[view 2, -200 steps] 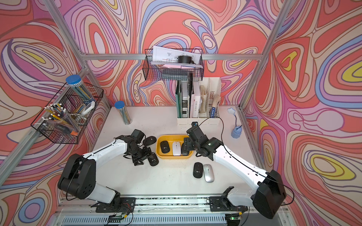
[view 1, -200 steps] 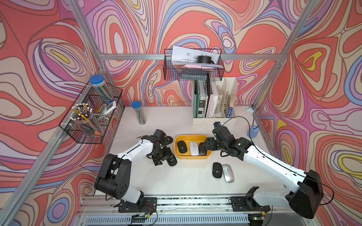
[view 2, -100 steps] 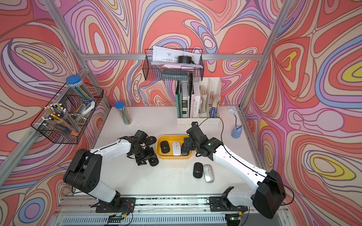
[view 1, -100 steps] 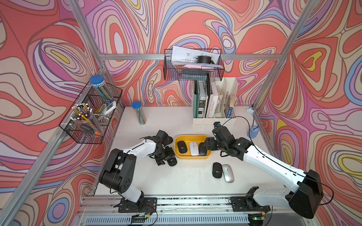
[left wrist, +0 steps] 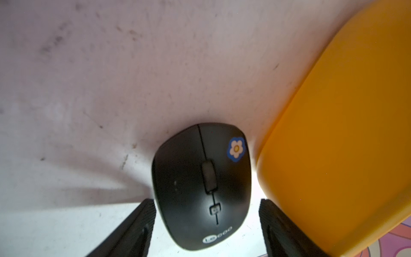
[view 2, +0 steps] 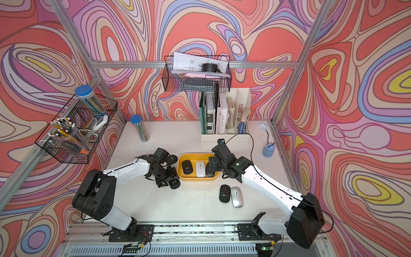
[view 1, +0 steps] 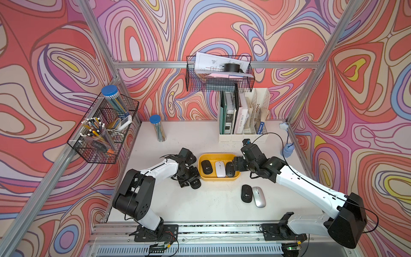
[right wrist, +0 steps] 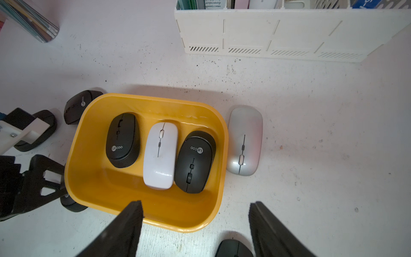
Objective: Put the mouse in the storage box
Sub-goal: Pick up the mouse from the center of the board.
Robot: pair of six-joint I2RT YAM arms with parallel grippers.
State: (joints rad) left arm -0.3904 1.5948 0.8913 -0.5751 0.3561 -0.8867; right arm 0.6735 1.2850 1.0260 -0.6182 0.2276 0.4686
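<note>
The yellow storage box (view 1: 219,156) (view 2: 198,178) (right wrist: 155,213) holds three mice: black, white, black. Just off its left end a black mouse (left wrist: 201,184) (view 1: 196,183) (view 2: 175,184) with a flower sticker lies on the table. My left gripper (left wrist: 206,213) (view 1: 190,179) (view 2: 170,180) is open and straddles this mouse, with light showing between the pads and its sides. My right gripper (right wrist: 195,215) (view 1: 234,165) (view 2: 212,165) hangs open and empty over the box's right end.
A black mouse (view 1: 246,193) and a silver mouse (view 1: 258,197) lie on the table (view 1: 211,211) in front of the box's right end. Another black mouse (view 2: 172,159) (right wrist: 77,106) sits behind my left wrist. The white file organizer (view 1: 243,133) and a pencil tube (view 1: 158,129) stand at the back.
My left arm has shifted a little toward the box, settling round the flower-sticker mouse. The right arm has not moved.
</note>
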